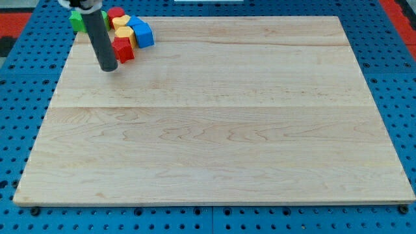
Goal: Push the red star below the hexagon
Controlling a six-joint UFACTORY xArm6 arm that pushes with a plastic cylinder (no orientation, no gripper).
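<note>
My tip (108, 67) rests on the wooden board (214, 123) near its top left corner. It touches the left side of the red star (123, 49). Above the star sits a tight cluster: a yellow block (125, 34), a smaller yellow block (120, 21), a red block (116, 13), a blue block (142, 33) on the right, and a green block (78, 21) on the left, partly hidden by the rod. The yellow block nearest the star is the hexagon.
The board lies on a blue pegboard table (26, 97) with rows of holes. A red area (13, 23) shows at the view's top left and top right corners.
</note>
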